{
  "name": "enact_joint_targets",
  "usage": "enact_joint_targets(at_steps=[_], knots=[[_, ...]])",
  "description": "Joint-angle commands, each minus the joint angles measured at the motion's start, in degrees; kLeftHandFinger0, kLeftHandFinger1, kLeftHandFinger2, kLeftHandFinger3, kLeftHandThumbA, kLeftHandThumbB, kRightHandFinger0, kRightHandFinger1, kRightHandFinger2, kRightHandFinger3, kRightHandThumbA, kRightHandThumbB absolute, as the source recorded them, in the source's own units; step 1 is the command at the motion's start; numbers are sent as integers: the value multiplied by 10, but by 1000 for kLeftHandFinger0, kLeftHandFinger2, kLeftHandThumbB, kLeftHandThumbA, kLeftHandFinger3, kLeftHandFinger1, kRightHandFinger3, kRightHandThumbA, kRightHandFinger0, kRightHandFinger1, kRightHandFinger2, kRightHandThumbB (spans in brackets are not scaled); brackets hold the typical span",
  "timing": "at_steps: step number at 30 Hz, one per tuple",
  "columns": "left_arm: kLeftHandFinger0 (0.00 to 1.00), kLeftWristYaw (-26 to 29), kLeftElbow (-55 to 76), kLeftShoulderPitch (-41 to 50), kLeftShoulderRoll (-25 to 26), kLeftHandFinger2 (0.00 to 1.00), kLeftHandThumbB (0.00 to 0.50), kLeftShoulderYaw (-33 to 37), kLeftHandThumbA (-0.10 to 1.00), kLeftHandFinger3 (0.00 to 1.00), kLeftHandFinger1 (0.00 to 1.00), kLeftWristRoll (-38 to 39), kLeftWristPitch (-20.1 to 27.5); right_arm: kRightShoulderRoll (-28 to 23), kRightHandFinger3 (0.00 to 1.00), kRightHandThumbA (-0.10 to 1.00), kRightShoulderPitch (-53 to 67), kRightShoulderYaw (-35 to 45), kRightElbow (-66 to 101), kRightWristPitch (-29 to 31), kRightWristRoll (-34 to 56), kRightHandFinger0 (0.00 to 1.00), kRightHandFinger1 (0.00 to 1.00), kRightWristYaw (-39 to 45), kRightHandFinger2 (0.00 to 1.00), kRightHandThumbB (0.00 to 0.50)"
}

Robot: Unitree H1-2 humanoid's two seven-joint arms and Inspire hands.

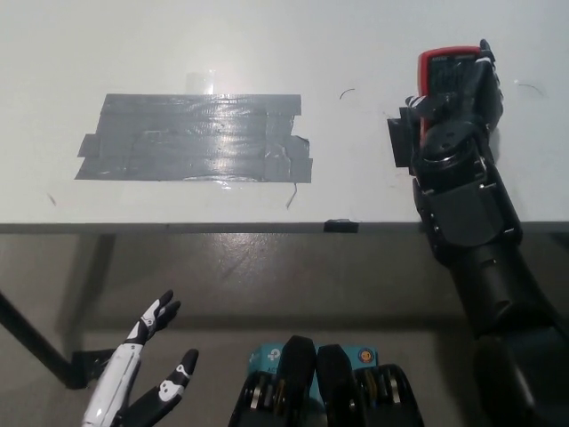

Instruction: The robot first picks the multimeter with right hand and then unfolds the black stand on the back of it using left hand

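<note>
The multimeter (442, 67), red-edged with a dark face, lies on the white table (267, 53) at the far right. My black right hand (458, 98) covers its lower part, fingers wrapped along both of its sides. Most of the meter's body is hidden under the hand. My white left hand (142, 378) rests below the table's front edge at the lower left, fingers spread and holding nothing.
A wide patch of grey tape (196, 138) is stuck to the table left of centre. A small patch of black tape (402, 140) sits just left of my right wrist. A black clip (341, 225) sits on the table's front edge.
</note>
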State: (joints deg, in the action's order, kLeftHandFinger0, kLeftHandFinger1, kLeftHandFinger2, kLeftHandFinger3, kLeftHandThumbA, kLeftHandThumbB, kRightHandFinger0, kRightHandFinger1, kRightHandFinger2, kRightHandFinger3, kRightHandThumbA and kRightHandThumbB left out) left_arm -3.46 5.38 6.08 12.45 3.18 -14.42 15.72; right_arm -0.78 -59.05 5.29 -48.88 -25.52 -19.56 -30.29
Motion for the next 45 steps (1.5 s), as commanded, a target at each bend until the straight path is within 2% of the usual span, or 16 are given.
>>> enact_joint_targets(at_steps=[1, 8, 10, 11, 13, 14, 16, 22, 25, 30, 33, 35, 36, 38, 41, 45], knots=[[971, -2, 14, 2, 10, 915, 18, -3, 662, 1000, 919, 7, 15, 5, 1000, 938, -26, 5, 0, 26, 23, 1000, 1000, -11, 1000, 500], [959, -2, 18, -2, 6, 891, 17, -2, 655, 1000, 894, 6, 8, -11, 1000, 850, -56, -19, -90, 25, 0, 1000, 1000, -50, 1000, 500], [958, -2, 19, -1, 7, 889, 14, -2, 655, 1000, 892, 5, 8, -18, 1000, 669, -65, -18, -126, 54, 7, 1000, 1000, -72, 1000, 448], [960, -3, 18, -2, 10, 888, 13, -3, 658, 1000, 892, 5, 8, -37, 1000, 401, -70, -18, -157, 91, 15, 1000, 1000, -66, 1000, 330], [972, -6, 18, -5, 15, 891, 13, -5, 669, 1000, 899, 9, 10, -51, 971, 206, -74, -18, -178, 121, 15, 399, 476, -92, 640, 280], [973, -6, 18, -8, 15, 890, 12, -5, 672, 1000, 898, 8, 9, -58, 703, 206, -79, -22, -184, 131, 11, 201, 264, -99, 389, 272], [982, -7, 20, -10, 15, 892, 17, -5, 702, 1000, 900, 7, 2, -66, 373, 217, -85, -20, -185, 167, 17, 97, 127, -119, 223, 292], [968, -7, 18, -7, 17, 878, 7, -5, 721, 1000, 882, 9, 5, -67, 46, 192, -92, -13, -172, 202, 28, 0, 1, -137, 4, 281], [968, -7, 16, -8, 17, 865, 9, -5, 713, 1000, 874, 8, 5, -66, 0, 161, -89, -21, -151, 213, 20, 0, 0, -150, 0, 293], [972, -6, 21, -5, 18, 849, 14, -7, 730, 1000, 863, 7, 5, -54, 584, 76, -75, -11, -77, 247, 35, 0, 0, -148, 3, 305], [962, -4, 21, -4, 20, 840, 1, -8, 734, 1000, 855, 2, 8, -38, 545, 81, -57, 24, 18, 249, 87, 0, 0, -100, 39, 276], [961, -6, 23, -4, 21, 837, 2, -8, 734, 1000, 853, 4, 7, -30, 264, 113, -41, 35, 86, 241, 108, 165, 94, -72, 48, 283], [956, -9, 24, -3, 22, 826, 2, -7, 735, 1000, 843, 6, 3, -10, 16, 55, -10, 61, 208, 218, 198, 41, 22, 9, 5, 241], [954, -9, 23, -4, 24, 821, 0, -7, 736, 1000, 838, 5, 6, 7, 30, -64, 3, 84, 267, 200, 258, 0, 52, 40, 174, 244], [954, -8, 20, 1, 24, 804, 0, -5, 735, 1000, 829, 1, 11, 55, 651, -100, 51, 95, 423, 139, 369, 1, 258, 80, 629, 104], [954, -10, 18, 13, 23, 786, 0, 0, 713, 1000, 819, 1, 20, 104, 644, -100, 96, 99, 528, 89, 446, 14, 346, 71, 749, 84]])
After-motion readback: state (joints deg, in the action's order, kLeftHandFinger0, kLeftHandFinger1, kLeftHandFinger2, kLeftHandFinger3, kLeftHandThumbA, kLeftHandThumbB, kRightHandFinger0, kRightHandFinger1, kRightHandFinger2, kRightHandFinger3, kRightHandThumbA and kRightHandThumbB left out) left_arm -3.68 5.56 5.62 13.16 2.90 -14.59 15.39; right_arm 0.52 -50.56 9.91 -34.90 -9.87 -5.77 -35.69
